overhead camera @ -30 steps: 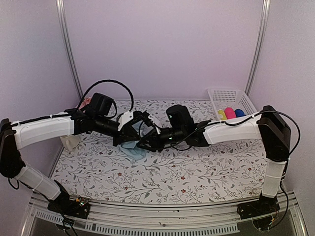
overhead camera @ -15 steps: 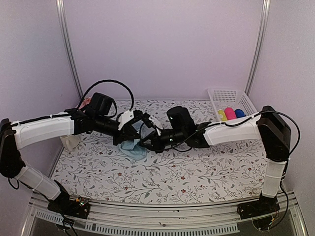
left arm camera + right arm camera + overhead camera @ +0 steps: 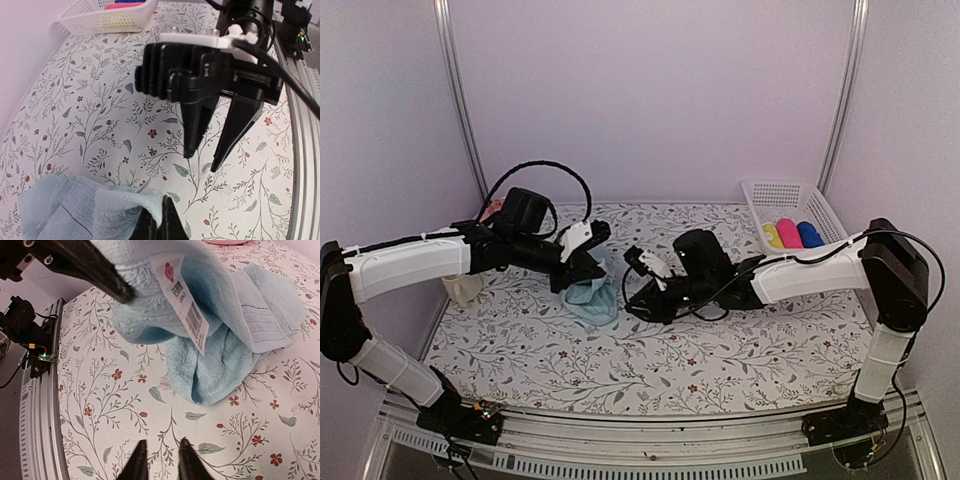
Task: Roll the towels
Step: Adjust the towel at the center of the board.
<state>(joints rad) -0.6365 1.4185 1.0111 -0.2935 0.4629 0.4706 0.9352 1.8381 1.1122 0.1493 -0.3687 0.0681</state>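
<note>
You had one pale aqua towel (image 3: 235,340) out: your left claw (image 3: 157,220) was pinched shut on its edge, lifting that part while the rest sagged onto the flowered desk (image 3: 720,350). Your right claw (image 3: 162,442) hung just beside it, its two fingers slightly apart and gripping nothing. One white basket (image 3: 770,192) at the far right held three rolls (image 3: 787,232): yellow, pink and blue.

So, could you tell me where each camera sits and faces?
Top external: above and behind the bases, facing the table; left arm and right arm show.
Left wrist: on the left arm, facing the right gripper; left gripper pinches the aqua towel.
Right wrist: on the right arm, facing that towel; own fingertips show.
Both wrist views share the towel.
</note>
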